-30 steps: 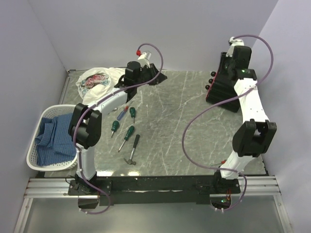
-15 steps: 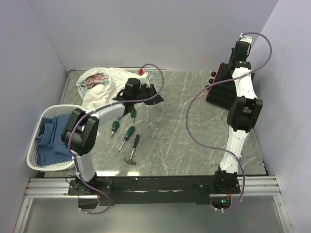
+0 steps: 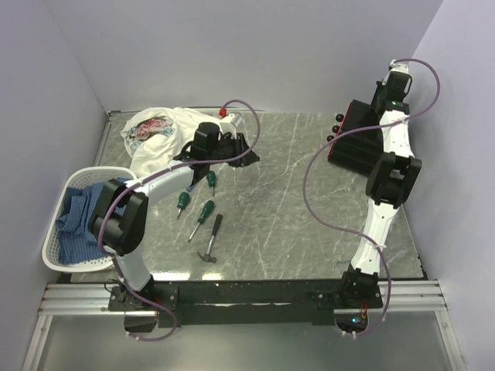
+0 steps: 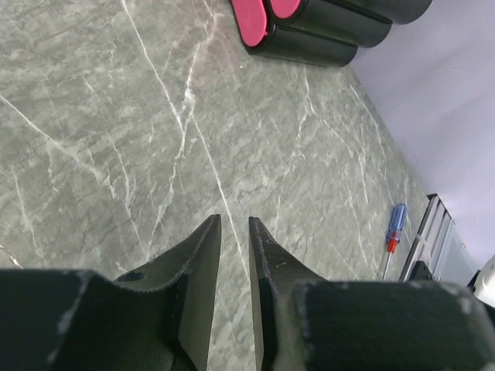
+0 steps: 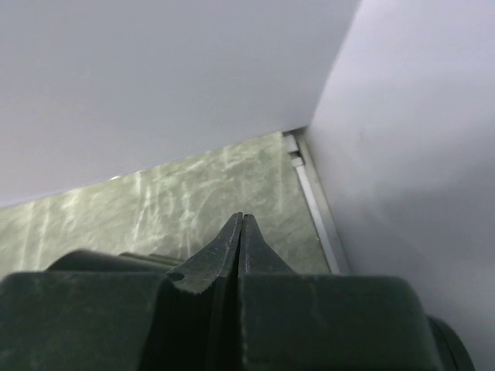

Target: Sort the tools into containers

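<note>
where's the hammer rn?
Top view: the hammer lies on the left half of the table, toward the near edge, just right of a green-handled screwdriver.

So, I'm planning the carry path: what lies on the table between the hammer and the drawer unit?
Top view: bare marble table between hammer and drawer unit; only a purple cable hangs over that stretch.

Table (image 3: 309, 232), seen from above. Drawer unit (image 3: 357, 147) — far right corner. Loose cloth (image 3: 155, 127) — far left corner. Basket (image 3: 81, 175) at the left edge, nearer the arm bases, with a second cloth (image 3: 77, 224) in it. Left of centre lie the screwdrivers (image 3: 204, 211); the hammer (image 3: 214, 234) lies just in front of them, nearest the bases.
</note>
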